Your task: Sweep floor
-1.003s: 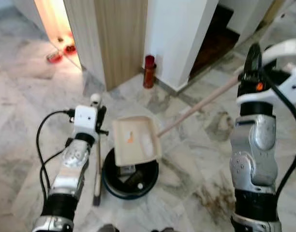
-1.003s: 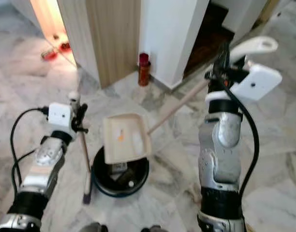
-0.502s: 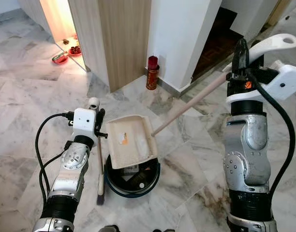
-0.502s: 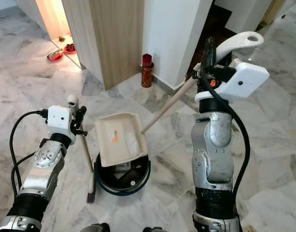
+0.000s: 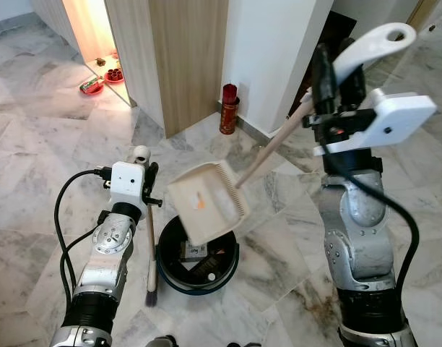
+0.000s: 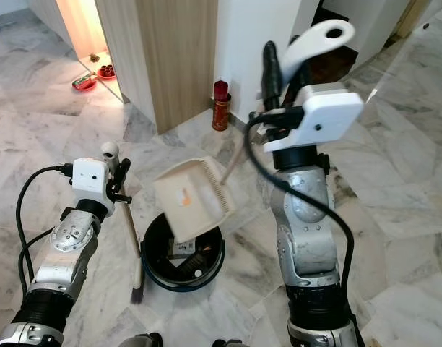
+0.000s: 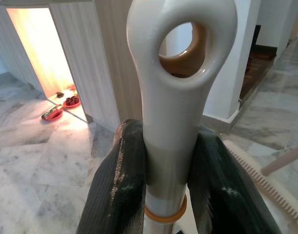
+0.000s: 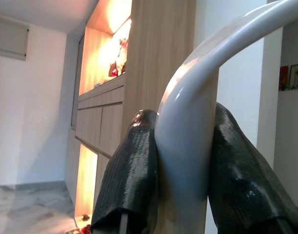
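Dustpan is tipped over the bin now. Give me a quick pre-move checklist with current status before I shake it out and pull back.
1. Right gripper clamped on dustpan handle: ok.
2. Left gripper clamped on broom: ok.
3. Dustpan tilted with its low edge over the bin: ok.
4. Dustpan emptied: not ok, an orange scrap clings to the tray.
5. Broom head on the floor beside the bin, outside it: ok.
6. Red bottle by the wall stands apart from the pole's path: ok.
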Available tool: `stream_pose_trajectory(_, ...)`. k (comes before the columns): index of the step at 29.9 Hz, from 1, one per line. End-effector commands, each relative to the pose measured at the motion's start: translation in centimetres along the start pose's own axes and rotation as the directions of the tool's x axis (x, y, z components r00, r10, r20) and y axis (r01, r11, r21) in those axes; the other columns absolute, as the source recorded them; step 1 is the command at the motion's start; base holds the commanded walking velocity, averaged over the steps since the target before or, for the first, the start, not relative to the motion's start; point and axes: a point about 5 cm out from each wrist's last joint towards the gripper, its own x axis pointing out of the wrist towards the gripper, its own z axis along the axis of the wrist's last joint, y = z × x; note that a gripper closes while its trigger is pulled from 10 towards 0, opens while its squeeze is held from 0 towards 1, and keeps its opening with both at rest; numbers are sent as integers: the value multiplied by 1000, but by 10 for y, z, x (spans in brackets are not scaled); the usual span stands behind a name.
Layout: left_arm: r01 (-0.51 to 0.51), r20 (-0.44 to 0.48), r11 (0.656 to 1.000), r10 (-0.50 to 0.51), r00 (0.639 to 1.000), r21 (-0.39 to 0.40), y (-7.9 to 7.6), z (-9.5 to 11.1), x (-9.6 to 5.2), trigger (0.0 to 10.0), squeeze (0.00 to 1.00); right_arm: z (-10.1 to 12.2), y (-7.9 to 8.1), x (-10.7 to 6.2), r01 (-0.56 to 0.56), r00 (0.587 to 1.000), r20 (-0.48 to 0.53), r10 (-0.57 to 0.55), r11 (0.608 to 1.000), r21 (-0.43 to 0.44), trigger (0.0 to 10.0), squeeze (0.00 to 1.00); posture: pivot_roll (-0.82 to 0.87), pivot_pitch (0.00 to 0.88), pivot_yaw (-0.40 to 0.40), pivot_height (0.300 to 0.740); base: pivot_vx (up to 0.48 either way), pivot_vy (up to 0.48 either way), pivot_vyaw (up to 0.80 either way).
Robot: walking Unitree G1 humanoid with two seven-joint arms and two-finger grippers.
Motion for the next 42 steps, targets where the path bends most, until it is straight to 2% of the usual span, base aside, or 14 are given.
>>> stream_pose_trajectory(1,7,48,1000,-6,999,-13,-2,8,3,10000,0,20,4,1,-25,994,110,25,1000,-6,10000,0,163,133,-91,740,0,0,0)
stream_pose_trajectory(6,5,59,1000,-4,998,-16,-1,10,4,10000,0,27,14,0,-53,987,150,56,998,-28,10000,0,164,126,-89,740,0,0,0)
stream_pose_trajectory(14,4,68,1000,-4,998,-11,0,11,5,10000,0,34,32,-2,-83,978,192,78,996,23,10000,0,163,124,-91,740,0,0,0)
stream_pose_trajectory(17,8,71,1000,-7,997,-12,-2,12,4,10000,0,41,49,-3,-160,959,232,165,986,-39,10000,0,162,130,-92,740,0,0,0)
stream_pose_trajectory(20,10,71,1000,-9,997,-14,-3,11,3,10000,0,38,59,-6,-191,955,222,196,981,-43,10000,0,168,133,-94,740,0,0,0)
stream_pose_trajectory(21,10,72,1000,-9,997,-15,-3,12,3,10000,0,37,63,-7,-217,948,221,230,973,-83,10000,0,169,135,-94,740,0,0,0)
stream_pose_trajectory(26,9,74,1000,-8,997,-14,-2,12,4,10000,0,38,68,-8,-255,933,226,281,957,-140,10000,0,165,137,-95,740,0,0,0)
stream_pose_trajectory(32,11,75,1000,-10,997,-17,-4,12,4,10000,0,38,72,-10,-267,930,227,291,955,-131,10000,0,163,139,-96,740,0,0,0)
stream_pose_trajectory(35,17,76,1000,-15,997,-22,-6,12,4,10000,0,38,76,-13,-302,914,226,337,937,-177,10000,0,161,143,-97,740,0,0,0)
stream_pose_trajectory(40,18,74,1000,-16,997,-23,-6,12,3,10000,0,40,78,-13,-304,912,231,339,937,-173,10000,0,161,147,-99,740,0,0,0)
stream_pose_trajectory(42,15,75,1000,-13,997,-24,-6,12,3,10000,0,41,82,-14,-331,899,234,369,925,-187,10000,0,162,147,-101,740,0,0,0)
